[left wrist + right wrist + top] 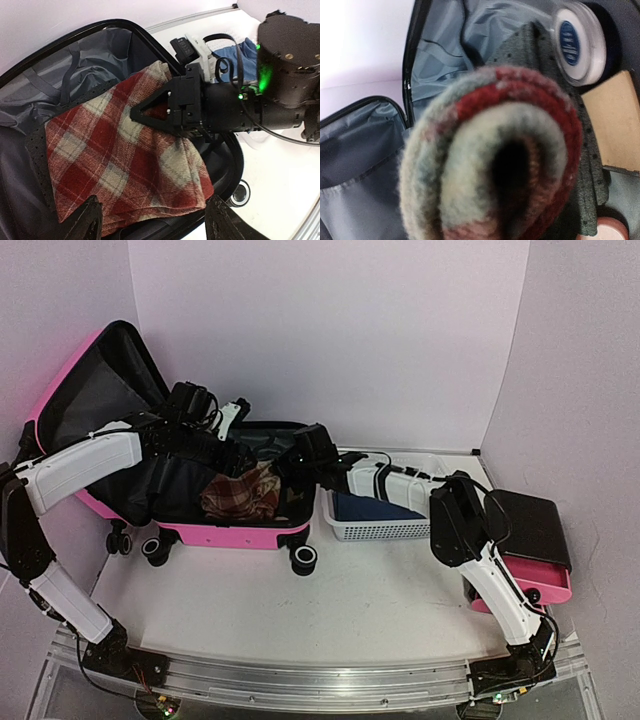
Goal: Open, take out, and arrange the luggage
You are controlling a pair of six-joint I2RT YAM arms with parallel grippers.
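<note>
The hot-pink suitcase (230,535) lies open at the left, its black-lined lid (85,390) standing up at the left. A red and cream plaid cloth (240,492) lies bunched inside it. My right gripper (303,455) reaches in from the right and is shut on the cloth's edge, as the left wrist view shows (150,112). In the right wrist view the cloth (490,160) fills the middle of the frame and hides the fingers. My left gripper (152,205) hovers open over the cloth's near edge (125,165), touching nothing.
A white mesh basket (385,528) holding blue fabric stands right of the suitcase. A black cabinet with a pink drawer (530,540) is at the far right. Inside the suitcase are a round clear container (577,42), a tan box (612,125) and a grey speckled garment (545,70).
</note>
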